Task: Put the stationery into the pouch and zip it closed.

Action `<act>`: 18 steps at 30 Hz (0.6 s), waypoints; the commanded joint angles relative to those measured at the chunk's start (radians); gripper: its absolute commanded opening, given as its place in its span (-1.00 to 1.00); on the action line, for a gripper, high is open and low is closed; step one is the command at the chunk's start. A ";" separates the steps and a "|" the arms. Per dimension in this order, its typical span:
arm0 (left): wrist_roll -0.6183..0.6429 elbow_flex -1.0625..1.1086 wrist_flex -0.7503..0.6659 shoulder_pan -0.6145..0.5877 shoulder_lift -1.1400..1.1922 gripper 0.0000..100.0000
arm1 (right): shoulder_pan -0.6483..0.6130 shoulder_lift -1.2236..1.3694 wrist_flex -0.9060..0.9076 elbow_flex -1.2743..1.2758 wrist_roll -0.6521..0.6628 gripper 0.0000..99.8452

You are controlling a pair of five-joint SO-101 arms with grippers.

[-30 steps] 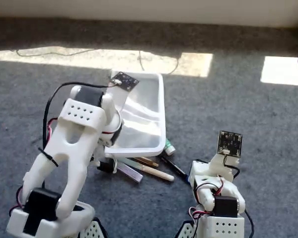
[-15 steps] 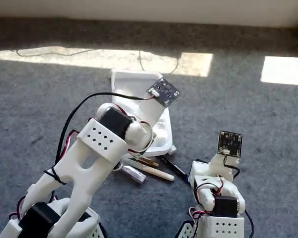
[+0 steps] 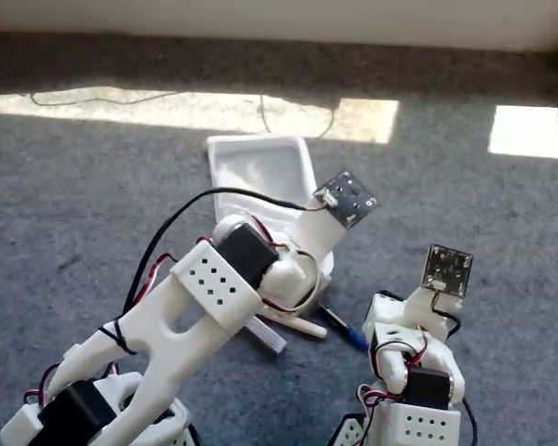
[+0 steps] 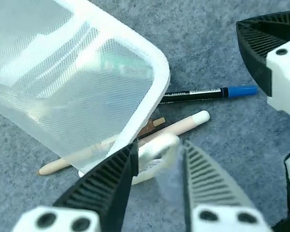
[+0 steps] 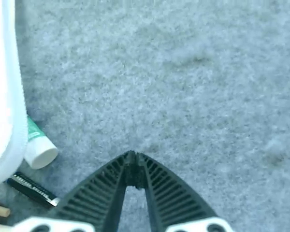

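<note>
1. A grey carpet (image 3: 484, 223) lies under everything.
2. In the high view I see the left arm (image 3: 214, 297) stretched over the near corner of the white mesh pouch (image 3: 258, 167), and it hides that corner.
3. The left wrist view shows me the hidden part. The left gripper (image 4: 159, 151) has its fingers apart with a white loop (image 4: 159, 141) between them. I cannot tell whether they touch it. A blue-capped pen (image 4: 208, 93) and a cream pen (image 4: 183, 123) lie beside the corner.
4. The right gripper (image 5: 134, 175) is closed on nothing, above carpet.
5. A green tube (image 5: 38, 150) lies just beside the pouch edge.
</note>
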 commanded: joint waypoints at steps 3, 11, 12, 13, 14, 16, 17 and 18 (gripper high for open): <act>0.092 -0.021 0.040 0.024 -0.048 -0.36 | 0.008 -0.010 -0.022 0.101 -0.009 -0.99; 0.092 -0.016 0.058 0.024 -0.162 -0.41 | 0.008 -0.010 -0.022 0.101 -0.008 -0.99; 0.092 -0.016 0.074 0.024 -0.203 -0.40 | 0.008 -0.010 -0.024 0.101 -0.008 -0.99; 0.092 -0.016 0.086 0.024 -0.243 -0.40 | 0.008 -0.010 -0.024 0.101 -0.008 -0.99; 0.092 -0.015 0.094 0.018 -0.285 -0.41 | 0.008 -0.010 -0.024 0.101 -0.008 -0.99; 0.092 -0.008 0.112 -0.002 -0.364 -0.41 | 0.008 -0.010 -0.024 0.101 -0.008 -0.99; 0.092 -0.008 0.127 -0.033 -0.401 -0.41 | 0.008 -0.010 -0.024 0.101 -0.008 -0.99; 0.092 -0.008 0.137 -0.064 -0.435 -0.41 | 0.008 -0.010 -0.024 0.101 -0.008 -0.99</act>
